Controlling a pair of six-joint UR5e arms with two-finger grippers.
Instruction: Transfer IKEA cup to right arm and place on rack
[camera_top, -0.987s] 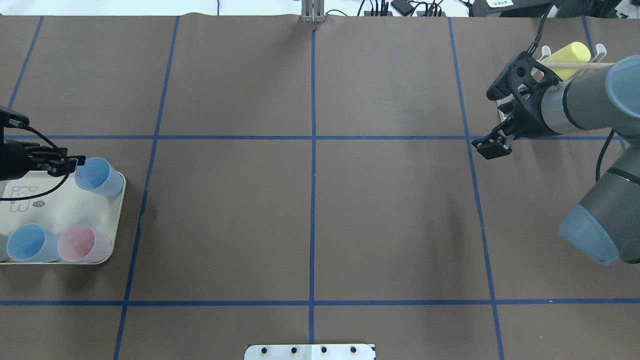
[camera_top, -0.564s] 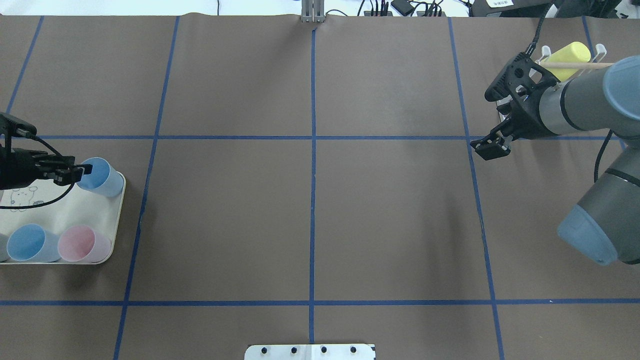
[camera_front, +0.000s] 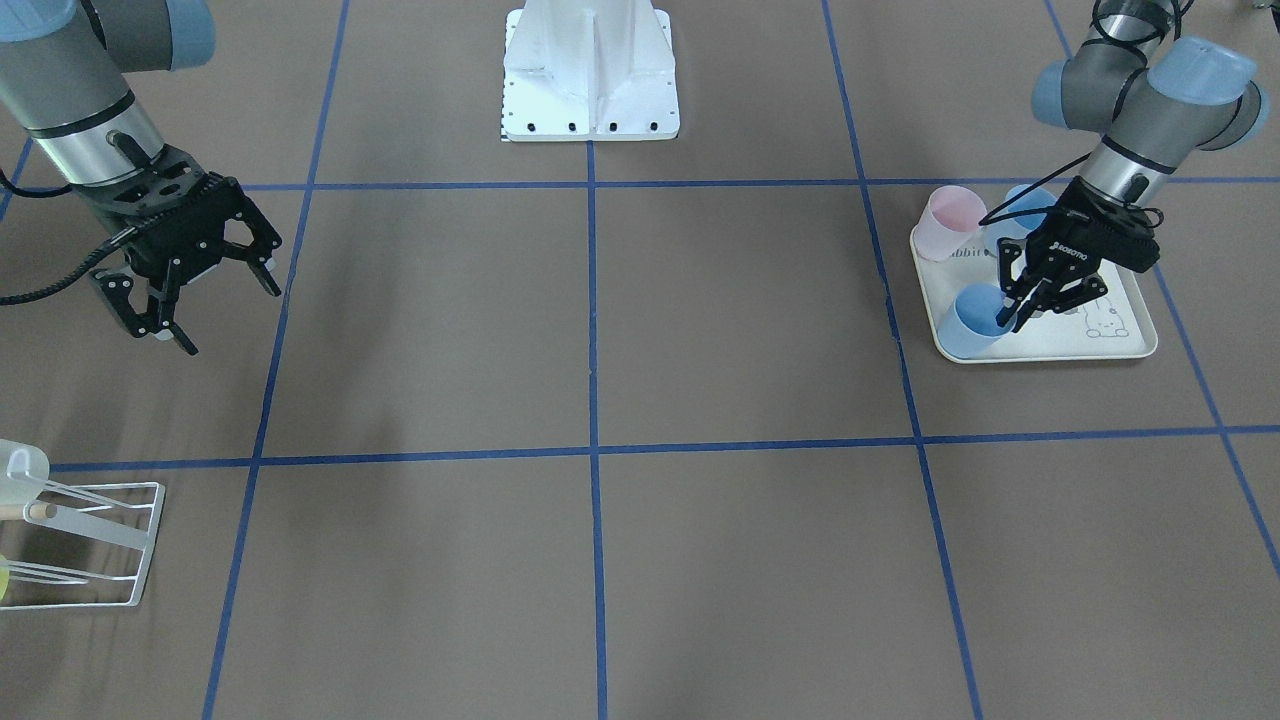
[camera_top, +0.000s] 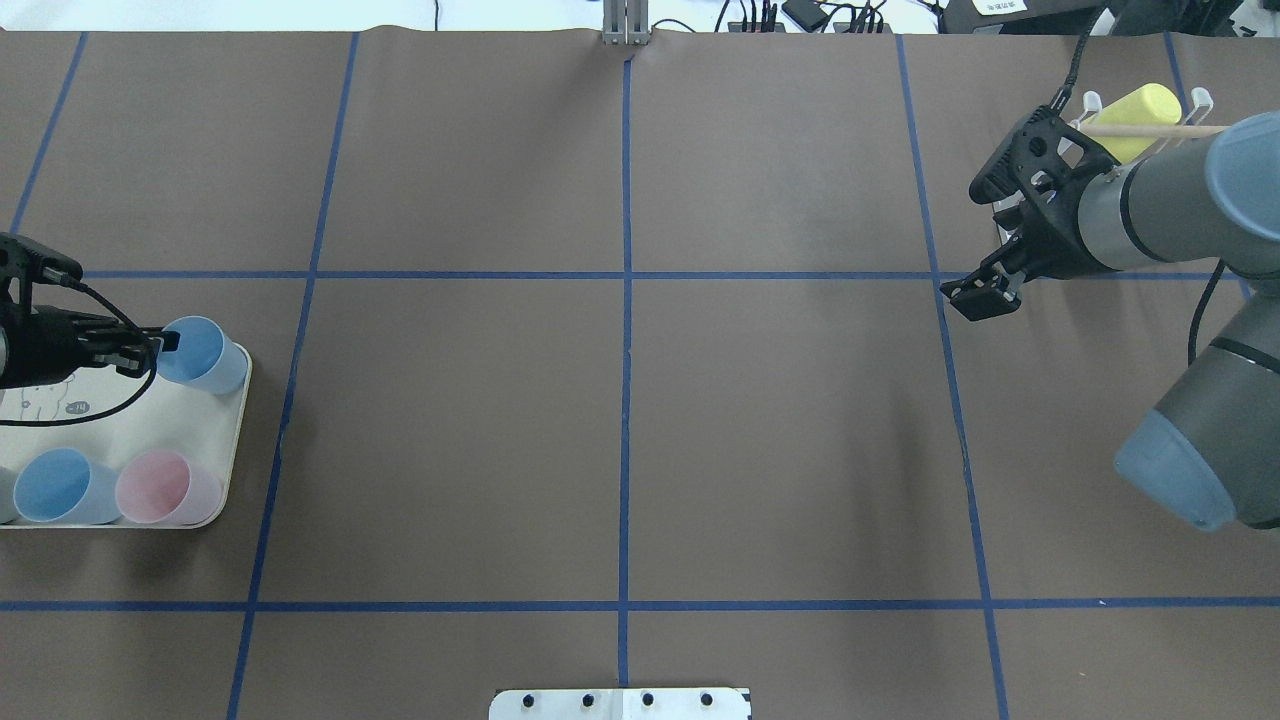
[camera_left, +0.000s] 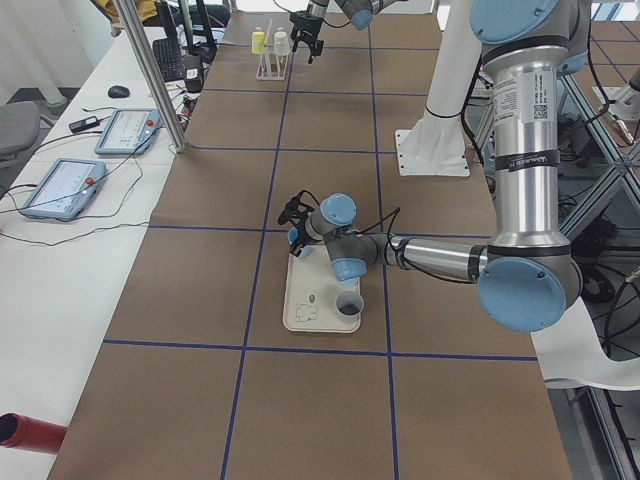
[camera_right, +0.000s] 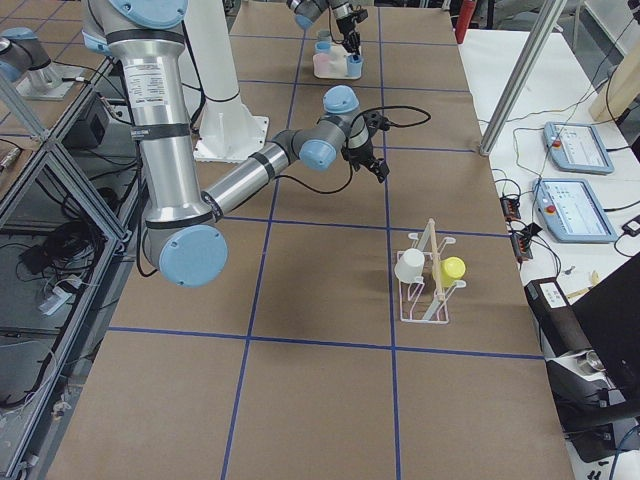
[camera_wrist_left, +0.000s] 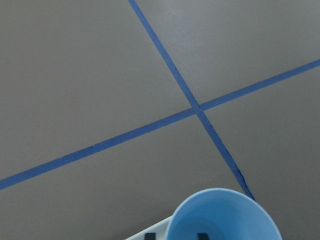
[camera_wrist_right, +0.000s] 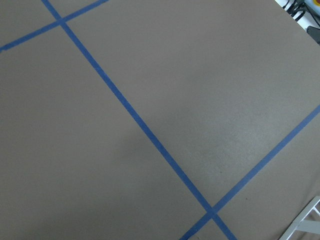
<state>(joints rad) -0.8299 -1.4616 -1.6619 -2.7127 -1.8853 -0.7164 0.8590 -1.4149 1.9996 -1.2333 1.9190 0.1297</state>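
We were in a robotics lab: table (camera_top: 450, 420) papered brown with a blue tape grid, teach pendants (camera_left: 62, 187) on the side desk (camera_left: 60, 265), aluminium post (camera_left: 150, 75) alongside.

- The worktop (camera_top: 620, 440) lies open across its middle, between the tray (camera_top: 150, 420) and the rack (camera_right: 428, 270).
- On the tray, a pink cup (camera_top: 165, 487) and a blue cup (camera_top: 55, 487) stand side by side, well apart from the corner cup (camera_top: 205, 355).
- A white cup (camera_right: 408, 265) and a yellow cup (camera_right: 452, 268) occupy the rack.
- The right end effector (camera_front: 231, 319) hangs near the rack, jaws spread.
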